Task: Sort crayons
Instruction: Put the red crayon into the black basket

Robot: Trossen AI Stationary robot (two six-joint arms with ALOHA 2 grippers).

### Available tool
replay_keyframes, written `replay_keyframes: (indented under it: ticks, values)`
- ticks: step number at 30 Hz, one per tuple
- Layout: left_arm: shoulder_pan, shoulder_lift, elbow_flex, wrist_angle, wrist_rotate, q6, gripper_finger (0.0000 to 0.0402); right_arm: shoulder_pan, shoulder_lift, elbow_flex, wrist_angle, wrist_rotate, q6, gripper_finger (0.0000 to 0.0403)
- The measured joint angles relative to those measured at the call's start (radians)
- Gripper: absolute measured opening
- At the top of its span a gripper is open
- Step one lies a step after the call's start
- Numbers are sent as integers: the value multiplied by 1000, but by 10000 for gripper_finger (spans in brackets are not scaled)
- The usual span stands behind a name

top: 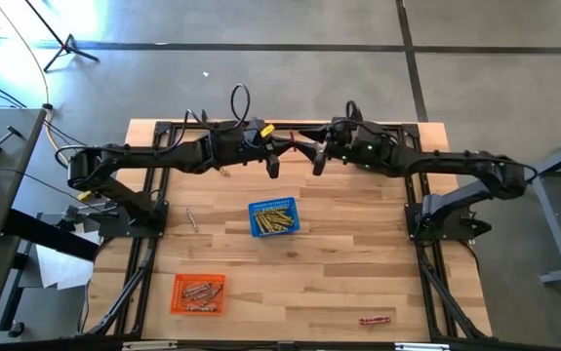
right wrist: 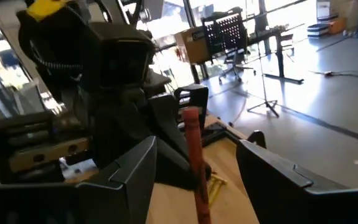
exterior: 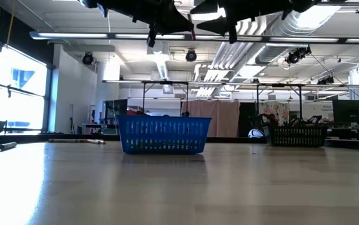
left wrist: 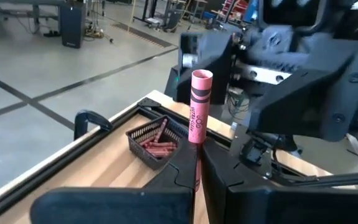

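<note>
Here, met at upper centre of the high view: left gripper (left wrist: 197, 180) clamped on an upright pink crayon (left wrist: 198, 115), right gripper (right wrist: 194, 168) spread wide around it.

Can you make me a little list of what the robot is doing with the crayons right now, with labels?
holding: left tool is shut on a pink crayon
other arm: right tool is open, fingers either side of the same crayon
where: both arms meet high over the far edge of the table
blue basket: yellow crayons inside, mid-table
orange basket: reddish crayons inside, near edge
dark basket: reddish crayons inside
loose: one red crayon on the near right of the table
</note>
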Motion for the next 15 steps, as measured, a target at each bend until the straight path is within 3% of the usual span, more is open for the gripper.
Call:
replay_keyframes:
  ticks: [9, 15]
  values:
    - [-4, 0, 0, -26, -5, -8, 0, 1, 93, 225, -320, 27, -86, 209]
    - [-4, 0, 0, -33, -6, -7, 0, -5, 127, 265, -355, 28, -109, 209]
